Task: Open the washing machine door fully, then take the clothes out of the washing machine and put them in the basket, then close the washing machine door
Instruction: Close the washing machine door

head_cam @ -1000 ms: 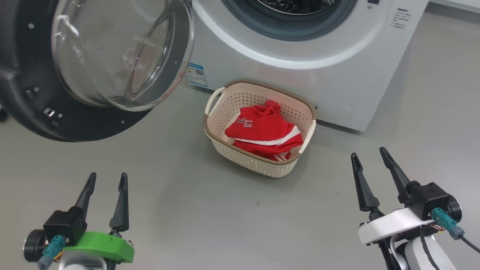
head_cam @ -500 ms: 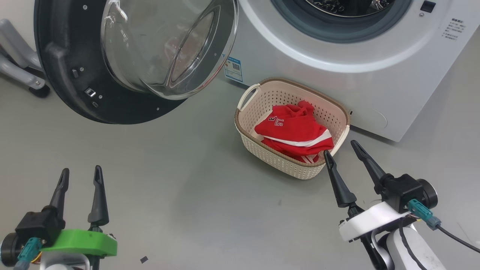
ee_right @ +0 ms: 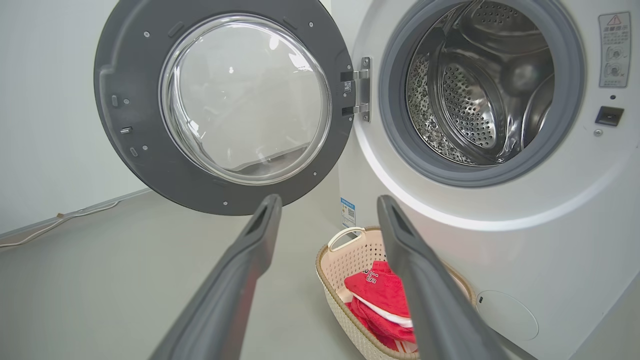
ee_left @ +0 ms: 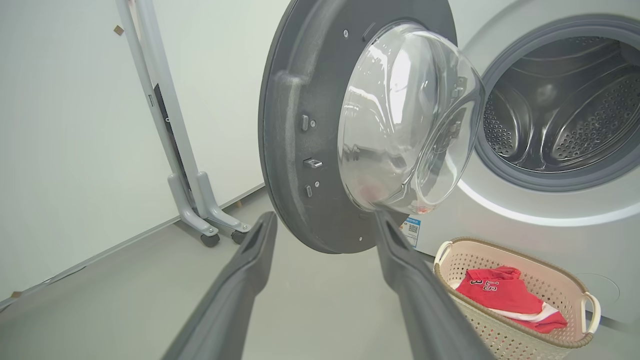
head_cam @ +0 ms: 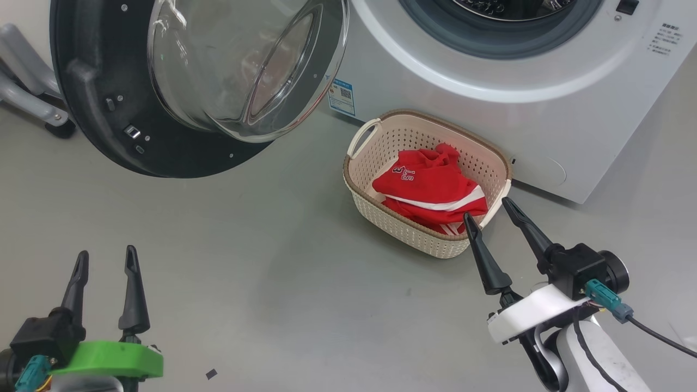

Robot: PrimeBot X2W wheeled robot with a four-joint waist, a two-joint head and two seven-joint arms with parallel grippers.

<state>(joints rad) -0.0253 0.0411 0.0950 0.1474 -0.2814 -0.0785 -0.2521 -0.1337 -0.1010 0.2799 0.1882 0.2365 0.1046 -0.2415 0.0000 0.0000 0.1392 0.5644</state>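
The washing machine door point(head_cam: 92, 109), swung wide left of the washing machine point(head_cam: 435, 109), looks rigid and glossy, so push its black rim point(head_cam: 163, 160) far from the hinge point(ee_right: 362, 90); left end effector point(head_cam: 107, 251) and right end effector point(head_cam: 486, 208) gape empty.

Rim of washing machine door point(ee_right: 135, 170) was matt dark plastic w/ clear glossy glass bowl point(ee_right: 245, 100). The washing machine point(ee_right: 525, 240) body was smooth white; drum point(ee_right: 470, 100) shiny perf. steel. The basket point(head_cam: 403, 228) was matt cream plastic; clothes point(head_cam: 430, 185) red cloth. The floor point(head_cam: 245, 261) was smooth grey.
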